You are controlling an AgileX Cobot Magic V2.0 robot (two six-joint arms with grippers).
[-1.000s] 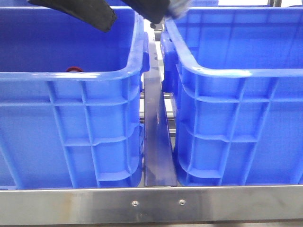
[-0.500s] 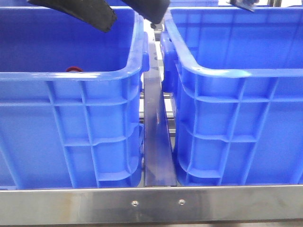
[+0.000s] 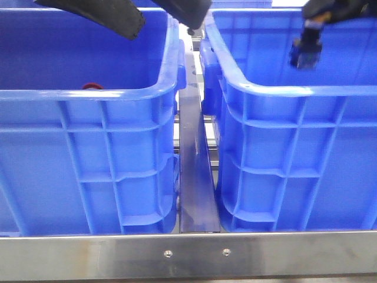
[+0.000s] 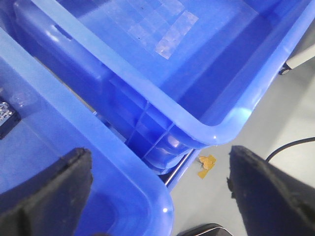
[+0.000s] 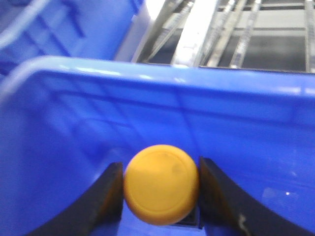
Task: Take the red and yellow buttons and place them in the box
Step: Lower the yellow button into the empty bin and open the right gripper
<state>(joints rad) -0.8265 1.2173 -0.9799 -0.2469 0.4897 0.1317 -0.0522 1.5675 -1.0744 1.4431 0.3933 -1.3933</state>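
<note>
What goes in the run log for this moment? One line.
right claw: shut on yellow button, over right crate | left claw: open, empty | red button: in left crate

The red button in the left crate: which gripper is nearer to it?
Left. The left gripper hovers over the crate holding the red button; the right gripper, gripping the yellow button, is above the other crate.

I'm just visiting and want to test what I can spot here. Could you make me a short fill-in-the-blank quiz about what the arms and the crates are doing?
1. The right gripper holds a button whose cap is ____.
2. In the front view a dark red cap peeks over the rim of the ____ crate.
3. The left gripper holds ____.

Missing words: yellow; left; nothing
</note>
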